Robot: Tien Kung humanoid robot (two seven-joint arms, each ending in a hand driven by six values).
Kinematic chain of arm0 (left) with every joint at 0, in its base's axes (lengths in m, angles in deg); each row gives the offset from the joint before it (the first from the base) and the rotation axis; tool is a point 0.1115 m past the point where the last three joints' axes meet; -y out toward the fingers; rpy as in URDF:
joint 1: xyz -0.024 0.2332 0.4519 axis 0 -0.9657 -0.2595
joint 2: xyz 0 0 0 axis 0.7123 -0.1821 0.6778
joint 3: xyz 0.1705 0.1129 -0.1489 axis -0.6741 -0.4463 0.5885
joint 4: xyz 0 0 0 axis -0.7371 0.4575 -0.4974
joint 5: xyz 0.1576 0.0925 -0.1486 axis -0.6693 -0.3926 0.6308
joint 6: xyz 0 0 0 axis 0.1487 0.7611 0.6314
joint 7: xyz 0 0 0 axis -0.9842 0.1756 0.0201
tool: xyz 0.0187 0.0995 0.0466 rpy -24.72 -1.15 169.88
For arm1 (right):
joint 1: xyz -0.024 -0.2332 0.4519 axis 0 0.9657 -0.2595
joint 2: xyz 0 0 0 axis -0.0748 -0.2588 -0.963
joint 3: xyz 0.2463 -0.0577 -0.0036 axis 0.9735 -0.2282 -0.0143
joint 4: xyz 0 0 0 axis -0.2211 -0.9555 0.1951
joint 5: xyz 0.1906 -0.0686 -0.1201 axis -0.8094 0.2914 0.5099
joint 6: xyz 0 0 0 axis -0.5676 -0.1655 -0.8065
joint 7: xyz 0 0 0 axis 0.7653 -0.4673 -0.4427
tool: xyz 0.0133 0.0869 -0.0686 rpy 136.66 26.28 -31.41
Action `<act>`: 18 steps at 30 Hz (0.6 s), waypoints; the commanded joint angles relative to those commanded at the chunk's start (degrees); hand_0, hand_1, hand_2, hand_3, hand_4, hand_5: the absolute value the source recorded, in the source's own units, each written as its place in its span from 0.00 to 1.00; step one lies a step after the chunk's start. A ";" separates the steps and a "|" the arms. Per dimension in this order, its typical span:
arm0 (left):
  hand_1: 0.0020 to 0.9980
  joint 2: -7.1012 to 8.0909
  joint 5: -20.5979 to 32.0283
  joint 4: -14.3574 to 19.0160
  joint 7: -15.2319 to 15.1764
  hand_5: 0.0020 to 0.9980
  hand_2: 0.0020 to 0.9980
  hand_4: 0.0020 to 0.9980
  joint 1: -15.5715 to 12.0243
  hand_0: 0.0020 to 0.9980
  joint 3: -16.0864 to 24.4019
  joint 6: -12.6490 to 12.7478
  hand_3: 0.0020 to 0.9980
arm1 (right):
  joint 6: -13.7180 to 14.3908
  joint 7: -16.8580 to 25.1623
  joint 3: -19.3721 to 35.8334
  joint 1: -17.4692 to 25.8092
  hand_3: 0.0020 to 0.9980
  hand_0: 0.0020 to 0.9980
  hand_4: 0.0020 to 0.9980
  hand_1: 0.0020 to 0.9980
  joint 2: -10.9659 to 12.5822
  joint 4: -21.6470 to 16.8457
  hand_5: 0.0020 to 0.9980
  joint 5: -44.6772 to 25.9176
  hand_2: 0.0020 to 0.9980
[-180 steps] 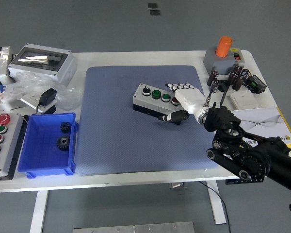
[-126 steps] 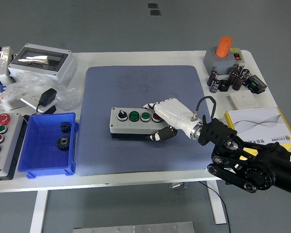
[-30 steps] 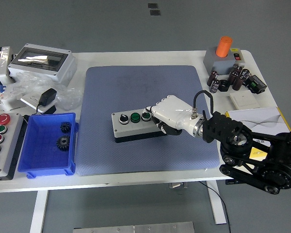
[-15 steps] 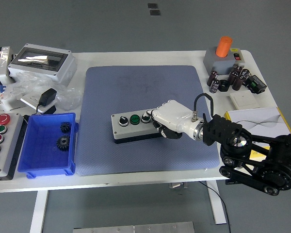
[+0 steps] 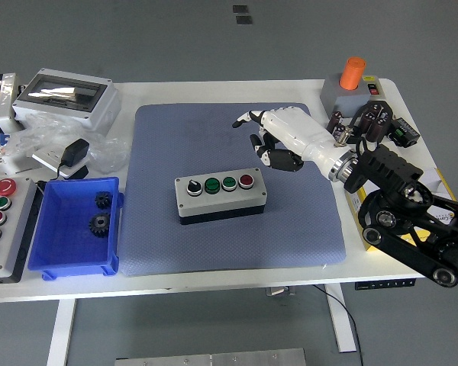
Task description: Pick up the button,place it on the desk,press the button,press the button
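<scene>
A white bench [image 5: 214, 278] on grey floor carried a blue mat [image 5: 168, 236]. At mat centre, the button box [image 5: 220, 197] lay lengthwise left-right, buttons up. Upper right, the right robot hand [image 5: 278, 137] hovered loosely open, empty.

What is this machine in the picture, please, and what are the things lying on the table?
The picture comes from a camera on the robot's head, looking down over a white table. The black arm from the right ends in a white robot hand with five fingers. It hovers above the blue mat, fingers relaxed, holding nothing. The left arm is not visible. On the mat sits a grey button box with a black knob, two green buttons and a red one. To the left is a blue bin with two dark gears, a second button panel and a grey case. At the far right stands a grey base with an orange cylinder.
</scene>
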 joint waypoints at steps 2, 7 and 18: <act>0.73 0.09 -0.19 0.00 0.00 0.23 0.60 0.62 -0.01 0.73 0.09 -0.01 0.63 | -0.19 0.28 -0.01 0.27 0.84 0.43 0.77 0.46 -0.10 0.49 0.27 0.91 0.48; 0.73 0.29 -0.47 0.00 -0.02 0.23 0.60 0.62 -0.06 0.73 0.30 0.01 0.63 | -1.08 -0.16 -0.30 0.05 1.00 0.98 0.96 1.00 -0.13 0.46 0.43 3.05 1.00; 0.73 0.11 -1.29 0.00 0.32 0.23 0.60 0.63 -0.58 0.73 1.10 0.17 0.64 | -4.25 -3.25 -1.36 -0.91 1.00 1.00 1.00 1.00 -1.51 -0.42 0.45 4.09 1.00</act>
